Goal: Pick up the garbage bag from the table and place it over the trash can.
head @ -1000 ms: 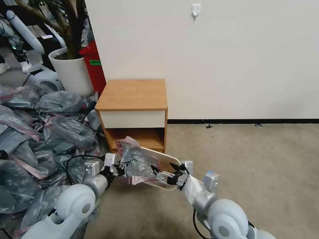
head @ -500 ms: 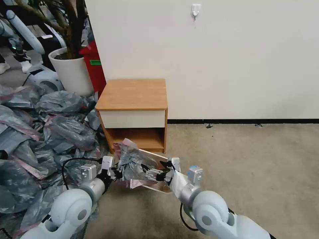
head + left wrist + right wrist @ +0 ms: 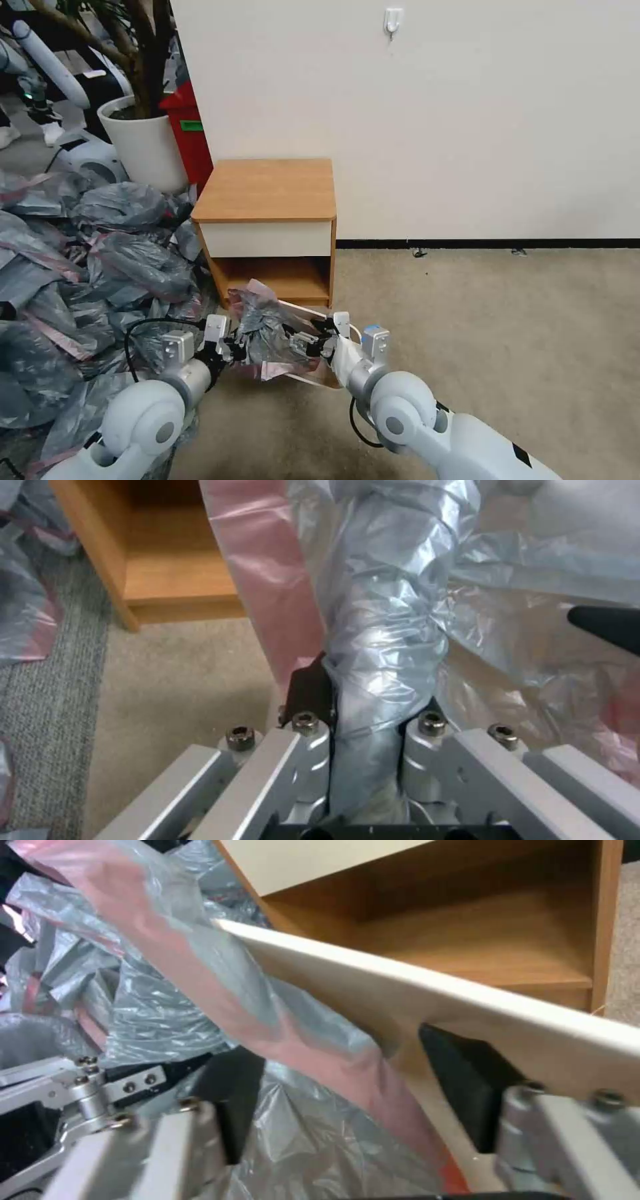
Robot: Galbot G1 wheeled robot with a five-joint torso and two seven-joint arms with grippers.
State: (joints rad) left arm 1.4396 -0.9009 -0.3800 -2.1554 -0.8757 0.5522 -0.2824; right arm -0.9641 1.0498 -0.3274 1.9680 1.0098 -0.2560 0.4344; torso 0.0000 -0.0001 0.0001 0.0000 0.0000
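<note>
Beige carpet fronts the wooden counter (image 3: 267, 190). Left claw (image 3: 230, 347) pinches the crinkly garbage bag (image 3: 270, 330) draped on the cream trash can (image 3: 320, 380); right claw (image 3: 308, 341) spread.

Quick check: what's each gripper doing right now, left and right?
Left gripper: shut on the garbage bag.
Right gripper: open, fingers astride the bag's pink band at the trash can rim.
</note>
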